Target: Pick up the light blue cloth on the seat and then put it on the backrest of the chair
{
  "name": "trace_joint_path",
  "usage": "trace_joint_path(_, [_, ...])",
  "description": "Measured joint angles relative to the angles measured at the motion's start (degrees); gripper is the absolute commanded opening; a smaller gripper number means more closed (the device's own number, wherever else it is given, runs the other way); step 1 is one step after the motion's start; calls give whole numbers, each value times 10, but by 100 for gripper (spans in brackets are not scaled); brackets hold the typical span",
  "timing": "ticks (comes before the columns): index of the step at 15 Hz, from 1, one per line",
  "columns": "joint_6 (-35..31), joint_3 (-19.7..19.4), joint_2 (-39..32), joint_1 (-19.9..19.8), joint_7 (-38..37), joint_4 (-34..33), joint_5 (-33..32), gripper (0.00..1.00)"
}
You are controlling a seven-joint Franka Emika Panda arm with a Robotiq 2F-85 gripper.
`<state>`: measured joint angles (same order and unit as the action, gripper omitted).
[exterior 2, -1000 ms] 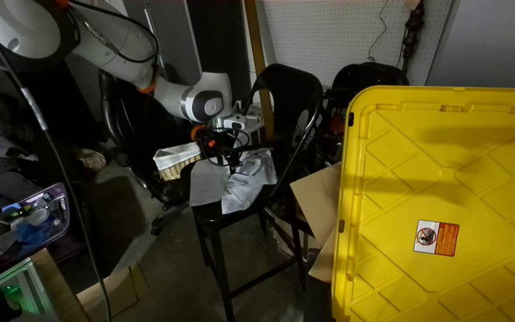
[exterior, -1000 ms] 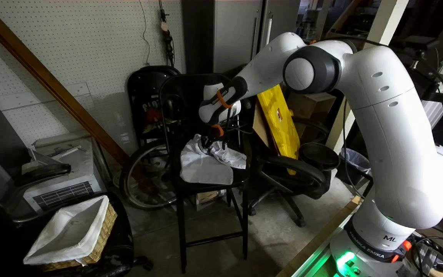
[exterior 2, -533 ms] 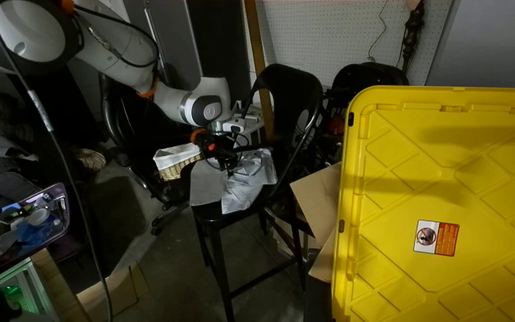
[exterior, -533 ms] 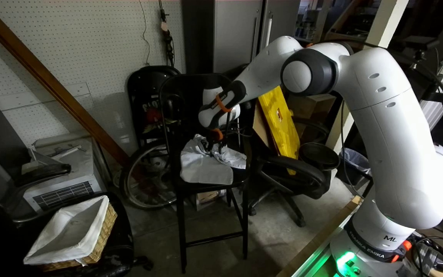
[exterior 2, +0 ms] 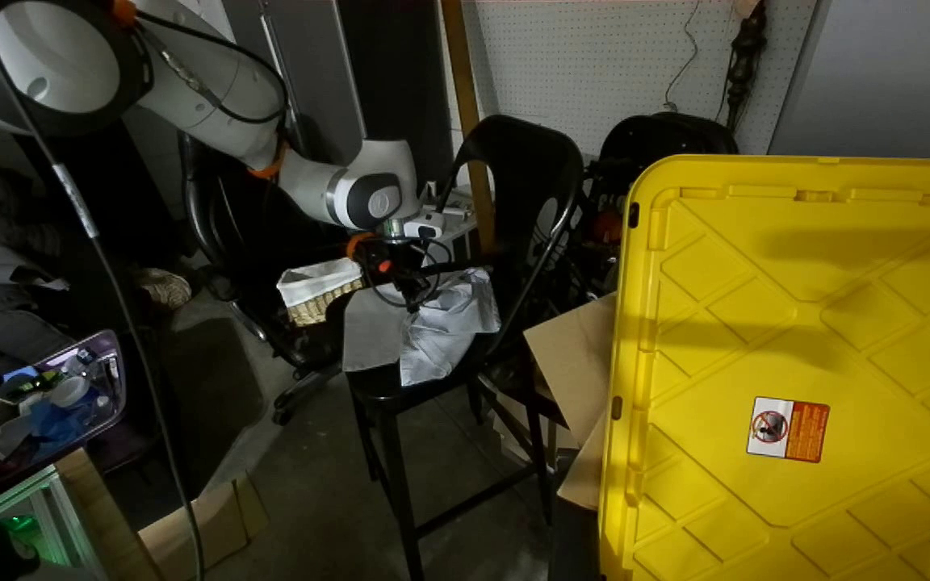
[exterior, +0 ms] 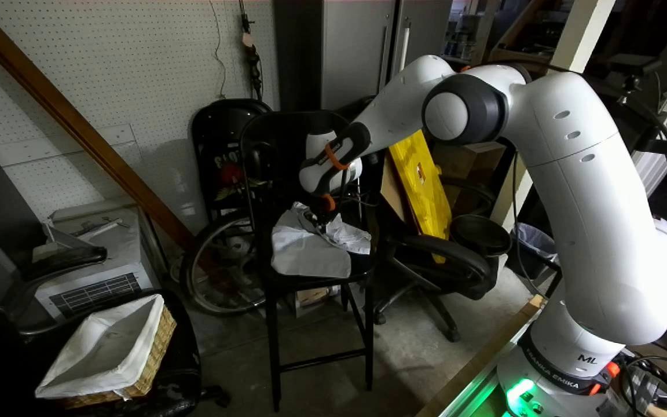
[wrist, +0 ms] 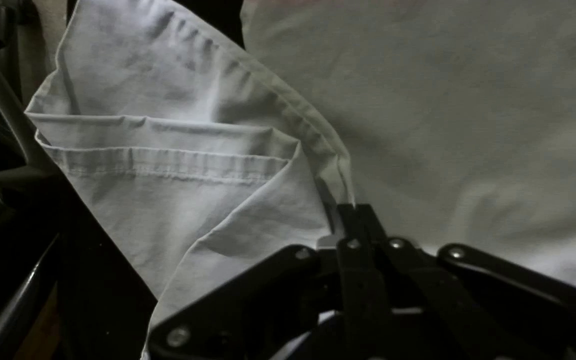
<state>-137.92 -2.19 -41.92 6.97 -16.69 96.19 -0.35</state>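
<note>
With the gripper, pinches the light blue cloth, low over the seat.
Holds an edge tight between squeezed-together fingertips; lets the rest lie wrinkled on the seat. Has the black backrest behind the seat.
</note>
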Motion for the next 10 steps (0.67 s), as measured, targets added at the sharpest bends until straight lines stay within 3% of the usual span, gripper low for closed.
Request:
trace_joint_path(6, [0,-4,2,0,5,-2,-10,0])
trace_joint_path(10, [-6,-4,35,10,38,-43,-47,0])
